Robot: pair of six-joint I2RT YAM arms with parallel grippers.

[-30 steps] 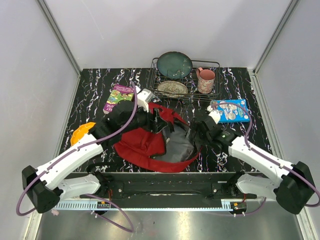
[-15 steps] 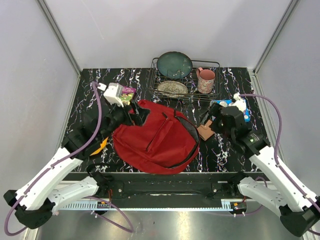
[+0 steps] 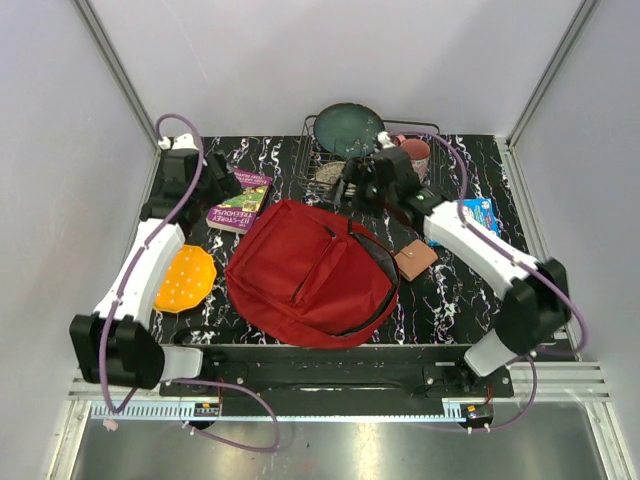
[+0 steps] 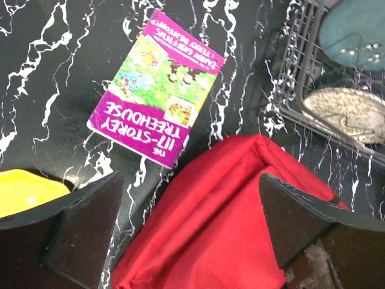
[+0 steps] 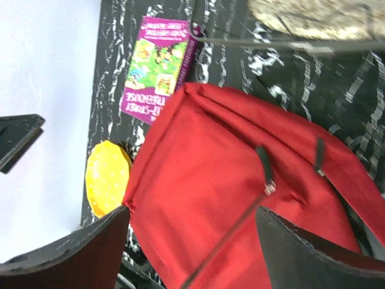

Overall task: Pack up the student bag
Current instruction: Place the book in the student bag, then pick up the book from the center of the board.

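Backpack [image 3: 310, 280] lies flat (purple book [image 3: 240, 203] just beside)

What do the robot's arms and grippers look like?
The left arm and right arm have white shells with black joints and bases. A purple cable loops along each. The left gripper and right gripper each end in two flat, wedge-shaped black fingers.
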